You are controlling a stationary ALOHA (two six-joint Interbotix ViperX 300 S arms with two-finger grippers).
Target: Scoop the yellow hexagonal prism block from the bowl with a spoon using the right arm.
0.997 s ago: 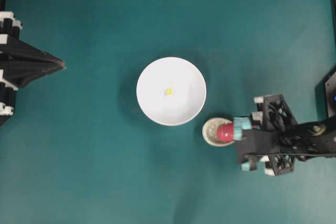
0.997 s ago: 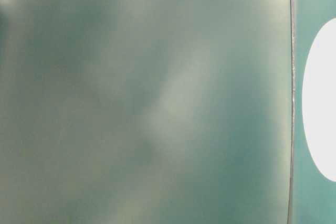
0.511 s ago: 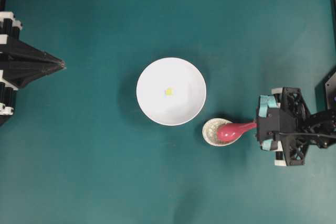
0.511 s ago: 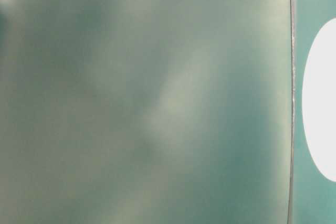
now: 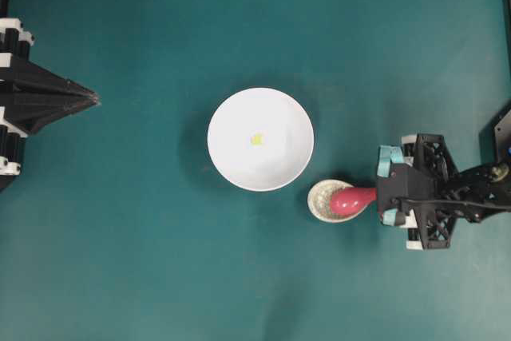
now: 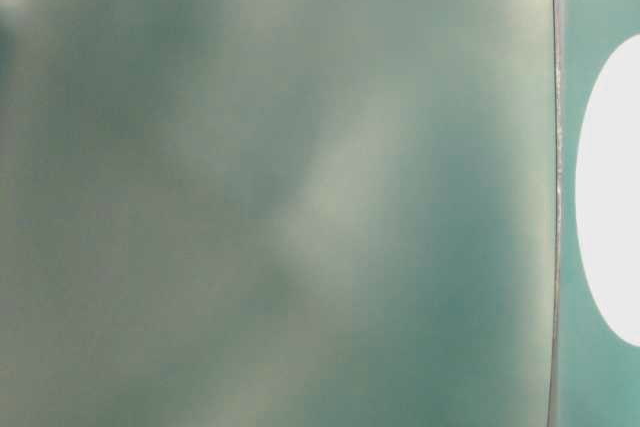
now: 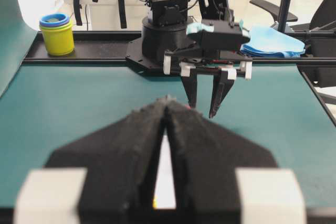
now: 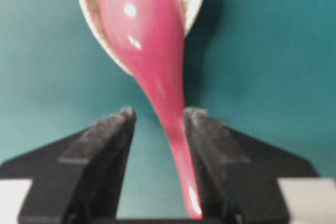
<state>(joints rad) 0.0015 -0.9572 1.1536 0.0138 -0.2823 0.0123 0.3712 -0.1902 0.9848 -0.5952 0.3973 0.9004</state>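
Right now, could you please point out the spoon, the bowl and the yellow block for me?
spoon (image 8: pixel 144 30): right wrist view, on its glossy scoop.
bowl (image 5: pixel 279 109): overhead view, on its inner wall.
yellow block (image 5: pixel 256 139): overhead view, on its top.

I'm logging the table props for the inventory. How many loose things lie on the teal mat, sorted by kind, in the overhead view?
White bowl: 1
Yellow hexagonal prism block, inside the bowl: 1
Pinkish-red spoon: 1
Speckled spoon rest, under the spoon's scoop: 1
Total: 4
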